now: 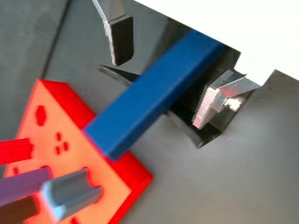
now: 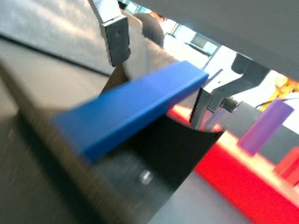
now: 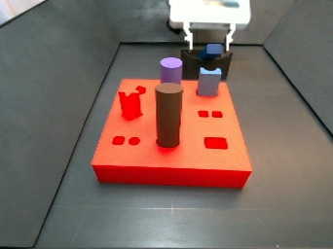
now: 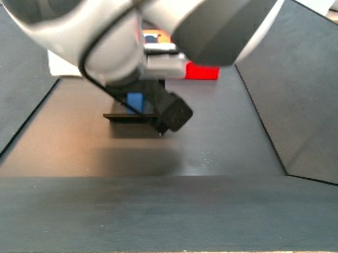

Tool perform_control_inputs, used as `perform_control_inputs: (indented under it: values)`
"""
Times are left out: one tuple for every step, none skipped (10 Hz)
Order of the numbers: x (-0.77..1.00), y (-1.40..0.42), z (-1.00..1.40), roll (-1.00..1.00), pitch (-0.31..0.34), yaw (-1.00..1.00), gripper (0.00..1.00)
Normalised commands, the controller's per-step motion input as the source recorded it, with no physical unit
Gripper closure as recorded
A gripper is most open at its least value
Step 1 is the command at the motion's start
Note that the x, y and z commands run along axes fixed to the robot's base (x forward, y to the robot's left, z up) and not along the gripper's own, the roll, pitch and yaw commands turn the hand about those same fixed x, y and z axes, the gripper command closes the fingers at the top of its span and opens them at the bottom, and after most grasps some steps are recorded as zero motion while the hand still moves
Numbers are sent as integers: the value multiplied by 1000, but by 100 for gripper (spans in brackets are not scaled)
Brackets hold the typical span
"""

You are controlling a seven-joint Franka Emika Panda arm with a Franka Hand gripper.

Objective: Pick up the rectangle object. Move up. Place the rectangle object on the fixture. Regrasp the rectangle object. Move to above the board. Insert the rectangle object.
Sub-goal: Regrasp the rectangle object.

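Tool (image 1: 176, 66): my fingers spread wide either side of the rectangle object (image 1: 158, 94), gripping nothing | bar lies tilted in the fixture (image 1: 211, 131) notch, so I judge regrasp pending | board (image 3: 169, 146) near, hole awaiting

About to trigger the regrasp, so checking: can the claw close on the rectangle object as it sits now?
Probably yes. The claw is open, its fingers straddling the rectangle object, which rests on the fixture. Nothing sits between the pads and the bar in both wrist views.
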Motion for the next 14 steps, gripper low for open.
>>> perform_control_inputs:
  values:
    - [-25, 3, 1000, 2, 49, -6, 0]
    - [-35, 5, 1000, 25, 46, -11, 0]
    - [-40, 5, 848, 35, 45, -15, 0]
    - [-39, 3, 664, 46, 43, -20, 0]
    - [-35, 2, 475, 54, 42, -22, 0]
    - [-31, 3, 225, 59, 48, -23, 0]
    - [-10, -1000, 970, 1000, 47, 32, 0]
    - [-4, -1000, 941, 1000, 46, 32, 0]
    - [-28, -1000, 939, 1000, 39, 31, 0]
    - [-74, -1000, 894, 1000, 30, 30, 0]
    - [-80, -920, 755, 1000, 26, 30, 0]
    - [-56, -673, 443, 1000, 24, 30, 0]
    - [-37, -478, 209, 1000, 24, 30, 0]
    - [-11, -277, 30, 1000, 21, 31, 0]
